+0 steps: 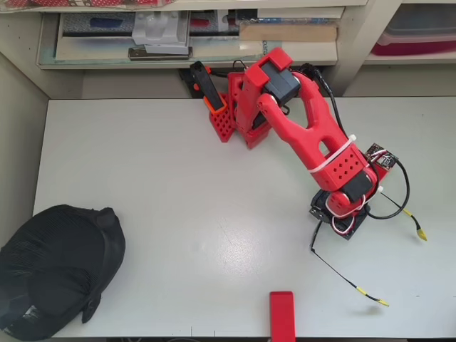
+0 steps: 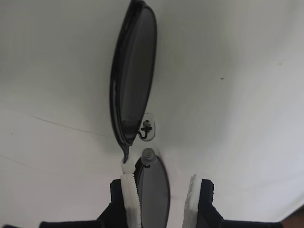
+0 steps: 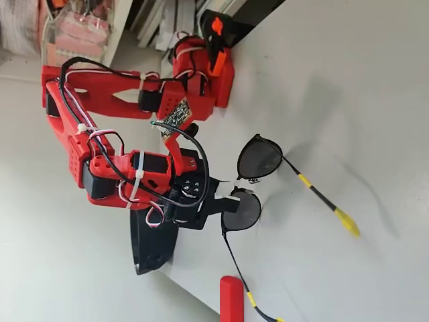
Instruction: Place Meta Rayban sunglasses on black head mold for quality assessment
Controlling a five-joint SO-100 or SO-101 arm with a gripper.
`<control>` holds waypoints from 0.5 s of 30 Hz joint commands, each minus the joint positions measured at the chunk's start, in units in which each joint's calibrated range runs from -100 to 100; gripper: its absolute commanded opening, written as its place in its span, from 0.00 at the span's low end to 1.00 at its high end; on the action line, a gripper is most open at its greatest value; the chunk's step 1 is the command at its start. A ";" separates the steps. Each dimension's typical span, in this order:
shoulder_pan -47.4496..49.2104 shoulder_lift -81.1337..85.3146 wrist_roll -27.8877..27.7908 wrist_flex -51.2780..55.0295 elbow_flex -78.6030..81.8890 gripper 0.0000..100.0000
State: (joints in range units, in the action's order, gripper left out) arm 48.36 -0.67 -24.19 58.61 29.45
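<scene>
Sunglasses (image 3: 251, 181) sit at the table's right side in the overhead view, one lens between the gripper (image 2: 164, 199)'s narrowly parted pads, apparently mid-grasp; next likely comes lifting and carrying them across to the head mold (image 1: 57, 271) at lower left.

From overhead I see the large matte-black mesh head mold (image 1: 57, 271) on the white worktop (image 1: 178, 171) at its lower-left corner, thin black wire-frame sunglasses (image 1: 356, 281) well apart at right, red arm base (image 1: 239, 107) behind at the top edge, small red block (image 1: 282, 313) at the bottom edge between them.
</scene>
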 commanded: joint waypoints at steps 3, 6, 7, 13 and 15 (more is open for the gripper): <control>1.79 7.97 -0.02 0.54 -0.43 0.54; 2.67 10.50 -0.27 0.45 -0.70 0.54; 2.67 10.92 -0.34 0.45 -1.06 0.55; 2.94 11.43 0.17 0.54 -1.79 0.55; 2.94 11.09 0.30 0.28 -1.16 0.55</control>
State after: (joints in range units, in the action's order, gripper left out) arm 50.37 5.46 -24.19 58.61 30.45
